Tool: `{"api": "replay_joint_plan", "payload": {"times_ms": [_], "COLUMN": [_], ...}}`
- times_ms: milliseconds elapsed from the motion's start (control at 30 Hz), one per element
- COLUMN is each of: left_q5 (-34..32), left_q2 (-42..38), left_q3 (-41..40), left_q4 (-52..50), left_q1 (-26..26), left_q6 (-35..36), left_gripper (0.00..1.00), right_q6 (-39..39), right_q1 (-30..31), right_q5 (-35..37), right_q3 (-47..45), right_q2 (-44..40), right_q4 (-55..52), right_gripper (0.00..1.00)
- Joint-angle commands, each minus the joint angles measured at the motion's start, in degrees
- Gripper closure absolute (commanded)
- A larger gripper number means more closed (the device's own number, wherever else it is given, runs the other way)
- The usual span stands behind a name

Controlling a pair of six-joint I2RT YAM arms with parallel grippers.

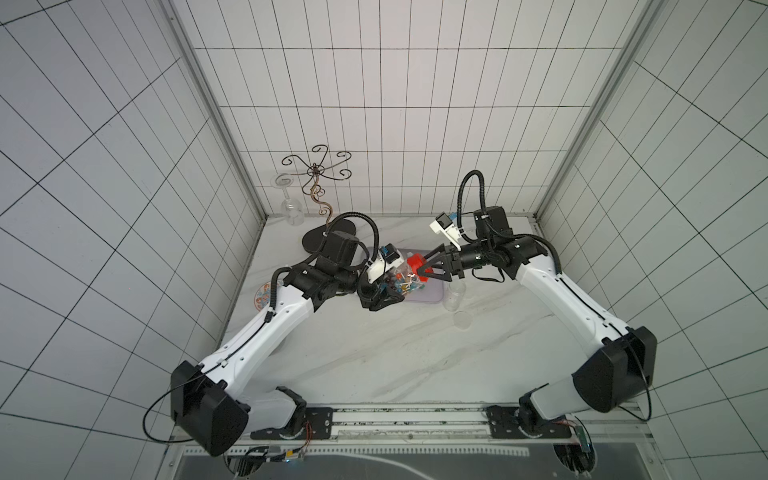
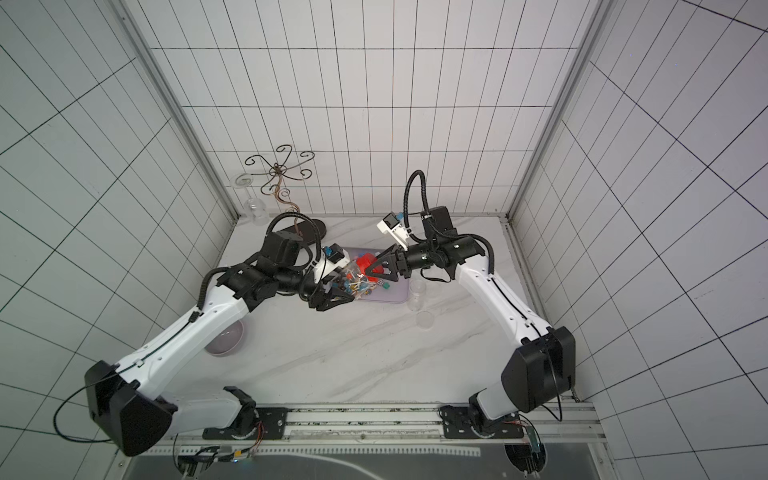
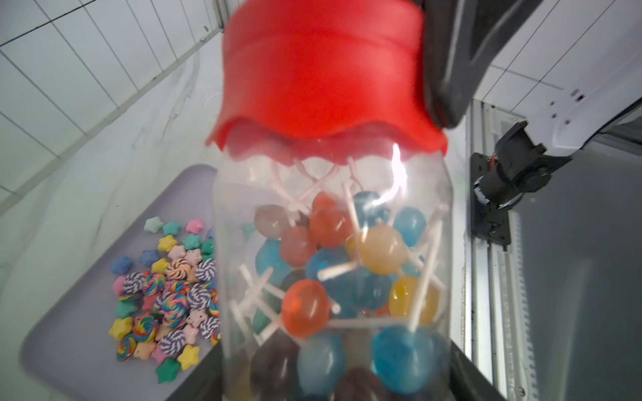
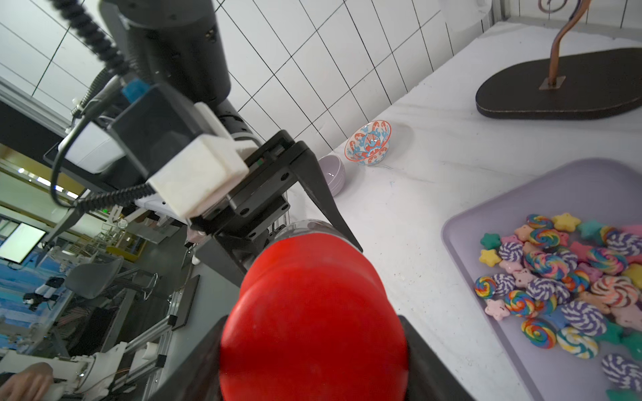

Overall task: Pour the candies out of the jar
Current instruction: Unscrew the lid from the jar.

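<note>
Clamping the red lid [image 4: 312,312] just ahead of the left claw [image 1: 386,293], the right claw [image 1: 419,272] should be twisting squarely while the left one is clenching the jar [image 3: 333,277].

A white marble table [image 1: 374,353] stands between white tiled walls. Upper left of centre, a scrolled wire glass stand [image 1: 316,170] holds a wine glass [image 1: 292,210] upside down. At left are a red-and-blue patterned bowl [image 1: 261,297] and a lilac bowl [image 2: 226,336]. At centre is a lilac tray [image 1: 428,296], with a clear cup [image 1: 455,295] and a clear disc [image 1: 462,321] just right of it.

My white left arm [image 1: 266,328] and right arm [image 1: 557,299] bent inward. My left gripper [image 1: 395,293] clamped the clear plastic jar [image 3: 333,260]; my right gripper [image 1: 422,265] clasped its red lid [image 3: 323,69].
</note>
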Motion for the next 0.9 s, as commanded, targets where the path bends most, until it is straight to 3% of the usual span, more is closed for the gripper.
{"api": "replay_joint_plan", "payload": {"times_ms": [0, 233, 433, 633, 867], "left_q5": [13.37, 16.04, 15.99, 11.22, 4.70], "left_q2": [-0.97, -0.41, -0.50, -2.40, -3.82], "left_q3": [4.02, 3.28, 2.46, 0.19, -0.50], "left_q4": [13.91, 14.36, 14.79, 13.56, 10.17], "left_q1": [4.07, 4.76, 4.76, 4.52, 2.57], "left_q6": [-6.45, -6.64, -7.01, -4.81, -1.26], "left_gripper": [0.42, 0.39, 0.39, 0.39, 0.39], "right_q6": [-7.13, -4.64, -2.49, 7.07, 20.77], "right_q1": [0.09, 0.04, 0.02, -0.45, -3.97], "right_q5": [1.97, 3.35, 1.81, 2.22, 4.16], "right_q3": [-4.99, -9.02, -8.47, -5.49, -0.09], "right_q2": [-1.79, -7.55, -5.49, -4.07, -4.42], "right_q4": [-1.60, 6.51, 7.23, 8.64, 7.56], "right_gripper": [0.54, 0.53, 0.38, 0.18, 0.11]}}
